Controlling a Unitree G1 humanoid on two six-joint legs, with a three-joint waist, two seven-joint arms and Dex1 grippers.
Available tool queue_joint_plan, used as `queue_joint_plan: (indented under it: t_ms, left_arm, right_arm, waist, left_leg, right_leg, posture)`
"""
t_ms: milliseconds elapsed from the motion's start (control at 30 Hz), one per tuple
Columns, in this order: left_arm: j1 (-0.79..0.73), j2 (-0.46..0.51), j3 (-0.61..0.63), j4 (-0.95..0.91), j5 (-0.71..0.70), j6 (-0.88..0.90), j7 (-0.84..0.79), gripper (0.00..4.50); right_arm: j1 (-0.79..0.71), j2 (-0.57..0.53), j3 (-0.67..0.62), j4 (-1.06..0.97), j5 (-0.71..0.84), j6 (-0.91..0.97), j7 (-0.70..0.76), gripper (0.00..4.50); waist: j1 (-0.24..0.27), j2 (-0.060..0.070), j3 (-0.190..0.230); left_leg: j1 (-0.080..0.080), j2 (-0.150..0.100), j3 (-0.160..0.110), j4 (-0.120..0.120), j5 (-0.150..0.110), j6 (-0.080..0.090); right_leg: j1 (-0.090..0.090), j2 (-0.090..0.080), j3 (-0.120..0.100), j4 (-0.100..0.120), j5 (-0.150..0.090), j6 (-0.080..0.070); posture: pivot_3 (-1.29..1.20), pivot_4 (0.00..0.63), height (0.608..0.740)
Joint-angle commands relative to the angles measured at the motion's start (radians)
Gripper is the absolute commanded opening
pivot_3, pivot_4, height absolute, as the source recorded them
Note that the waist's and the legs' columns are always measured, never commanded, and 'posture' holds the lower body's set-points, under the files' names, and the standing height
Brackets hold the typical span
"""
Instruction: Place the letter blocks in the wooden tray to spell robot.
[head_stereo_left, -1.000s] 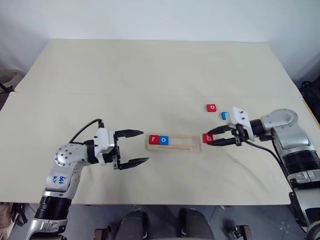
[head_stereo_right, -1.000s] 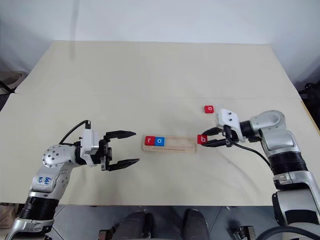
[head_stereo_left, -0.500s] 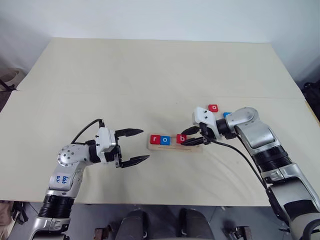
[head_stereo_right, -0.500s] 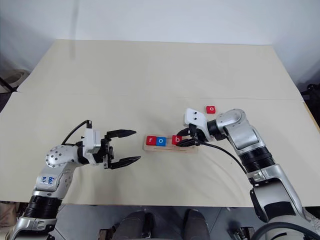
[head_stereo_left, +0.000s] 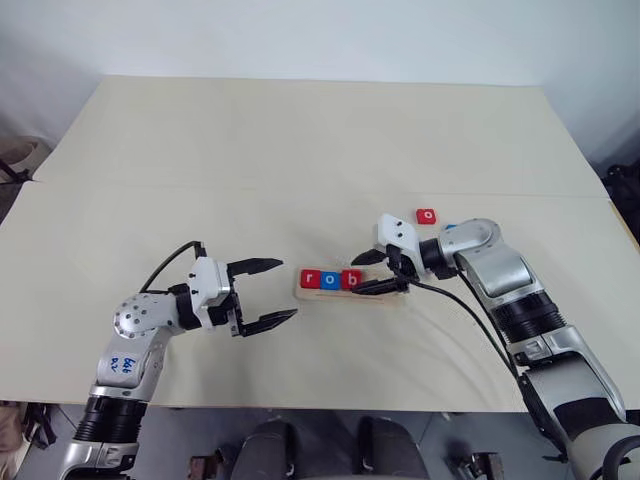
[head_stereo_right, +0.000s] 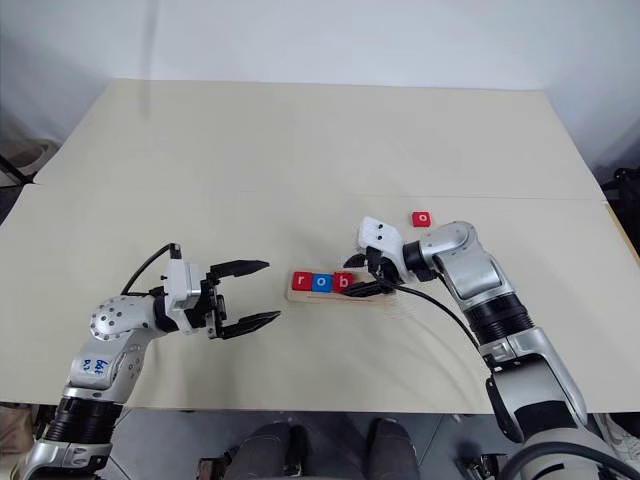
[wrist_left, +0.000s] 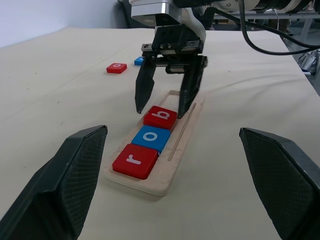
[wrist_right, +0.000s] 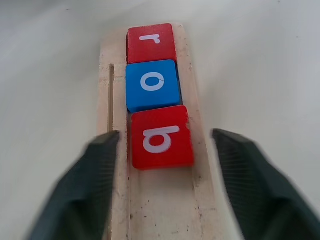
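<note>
The wooden tray (head_stereo_left: 386, 293) lies mid-table. At its left end sit three letter blocks in a row: red r (head_stereo_left: 309, 278), blue o (head_stereo_left: 329, 279) and red b (head_stereo_left: 349, 279). My right gripper (head_stereo_left: 366, 273) is open, with one finger on each side of the b block (wrist_right: 161, 136) and not gripping it. A red o block (head_stereo_left: 426, 215) lies loose on the table behind my right arm. A blue block (wrist_left: 139, 61) lies beside the red o, partly hidden by that arm. My left gripper (head_stereo_left: 288, 290) hovers open and empty just left of the tray.
The tray's right half (wrist_right: 165, 200) holds nothing. A seam (head_stereo_left: 200, 187) runs across the pale tabletop behind the tray. The table's right edge (head_stereo_left: 612, 205) is close to my right elbow.
My right gripper carried the red b block leftward from beyond the tray's right end into the tray, then opened and left it against the blue o. The left arm stayed put.
</note>
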Motion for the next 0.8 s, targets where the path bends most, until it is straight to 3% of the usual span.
queue_joint_plan:
  t_ms: [33,333,433,533,800]
  left_arm:
    - [0.009,0.012,0.019,-0.043,0.0,-0.014,0.009,4.5]
    - [-0.007,0.006,0.014,-0.014,0.001,-0.024,0.004,4.5]
    - [-0.018,0.002,0.012,0.006,0.003,-0.031,0.0,4.5]
    - [-0.03,-0.002,0.005,0.018,0.004,-0.033,-0.005,4.5]
    - [-0.038,0.002,0.005,0.017,0.002,-0.029,-0.008,4.5]
  right_arm:
    - [-0.011,-0.004,-0.029,-0.038,0.026,0.004,0.002,4.47]
    - [0.123,-0.151,-0.166,-0.193,0.128,0.05,0.015,4.47]
    - [0.159,-0.151,-0.196,-0.217,0.139,0.039,-0.029,4.47]
    - [0.159,-0.122,-0.192,-0.2,0.123,0.029,-0.086,3.88]
    - [0.092,-0.045,-0.116,-0.074,0.06,-0.06,-0.119,1.19]
  waist:
    - [0.0,0.0,0.0]
    - [0.005,0.0,0.0]
    - [0.001,0.0,0.0]
    - [-0.006,0.0,0.0]
    - [-0.005,0.0,0.0]
  left_leg:
    - [0.0,0.0,0.0,0.0,0.0,0.0]
    - [0.0,0.0,-0.001,0.0,0.0,0.0]
    - [0.0,0.0,0.0,0.0,0.0,0.0]
    - [0.001,0.0,0.001,0.0,0.0,0.0]
    - [0.001,0.0,0.001,0.0,0.0,0.0]
  right_leg:
    - [0.0,0.0,0.0,0.0,0.0,0.0]
    - [0.0,0.0,0.0,-0.001,0.0,0.0]
    - [0.0,0.0,0.0,0.0,0.0,0.0]
    - [0.0,0.0,0.001,0.001,0.0,0.0]
    - [0.0,0.0,0.001,0.001,0.0,0.0]
  posture:
    - [0.0,0.15,0.74]
    - [0.0,0.15,0.74]
    - [0.0,0.15,0.74]
    - [0.0,0.15,0.74]
    - [0.0,0.15,0.74]
